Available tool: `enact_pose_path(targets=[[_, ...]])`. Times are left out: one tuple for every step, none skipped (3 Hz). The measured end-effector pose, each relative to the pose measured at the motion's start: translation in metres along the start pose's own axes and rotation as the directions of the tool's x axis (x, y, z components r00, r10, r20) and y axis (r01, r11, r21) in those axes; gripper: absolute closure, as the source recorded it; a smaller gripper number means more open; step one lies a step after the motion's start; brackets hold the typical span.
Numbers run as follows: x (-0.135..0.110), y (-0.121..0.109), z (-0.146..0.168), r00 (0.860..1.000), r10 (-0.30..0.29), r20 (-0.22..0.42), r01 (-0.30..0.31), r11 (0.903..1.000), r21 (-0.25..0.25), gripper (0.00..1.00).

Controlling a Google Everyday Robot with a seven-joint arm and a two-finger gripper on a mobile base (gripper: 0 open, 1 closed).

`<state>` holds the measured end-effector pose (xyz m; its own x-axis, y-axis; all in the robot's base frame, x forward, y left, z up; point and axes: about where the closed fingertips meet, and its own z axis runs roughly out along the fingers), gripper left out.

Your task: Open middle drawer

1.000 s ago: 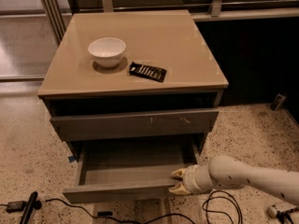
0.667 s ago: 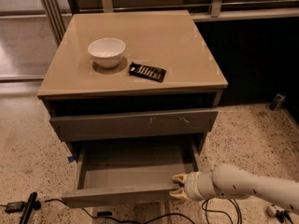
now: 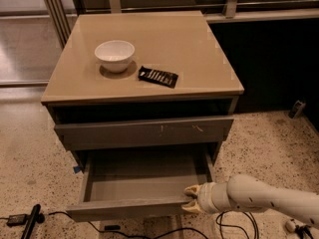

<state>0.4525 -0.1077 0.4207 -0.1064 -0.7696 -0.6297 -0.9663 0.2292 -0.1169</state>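
The cabinet's foot and the arm were cut off by the frame. There was one of each, with two drawers showing and one bowl and one dark packet on top. The middle drawer stood pulled out beneath the scratched drawer front, the gripper at its front right corner — clamped or loose, I could not tell.

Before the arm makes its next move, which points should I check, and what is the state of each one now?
1. Middle drawer pulled out, inside visible: ok.
2. Drawer at its full travel: cannot tell.
3. Gripper at the drawer's front right corner: ok.
4. Top drawer shut, not over the gripper: ok.
5. Bowl and packet on the cabinet top, back from the edge: ok.
6. Cables on the floor below the arm, may snag: not ok.
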Motion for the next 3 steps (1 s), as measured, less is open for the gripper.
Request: enact_pose_path(targets=[[0.0,0.0,0.0,1.0,0.0,0.0,0.0,1.0,0.0,0.58],[0.0,0.0001,0.0001,1.0,0.0,0.0,0.0,1.0,0.0,0.35],[0.0,0.0001,0.0001,1.0,0.0,0.0,0.0,1.0,0.0,0.12]])
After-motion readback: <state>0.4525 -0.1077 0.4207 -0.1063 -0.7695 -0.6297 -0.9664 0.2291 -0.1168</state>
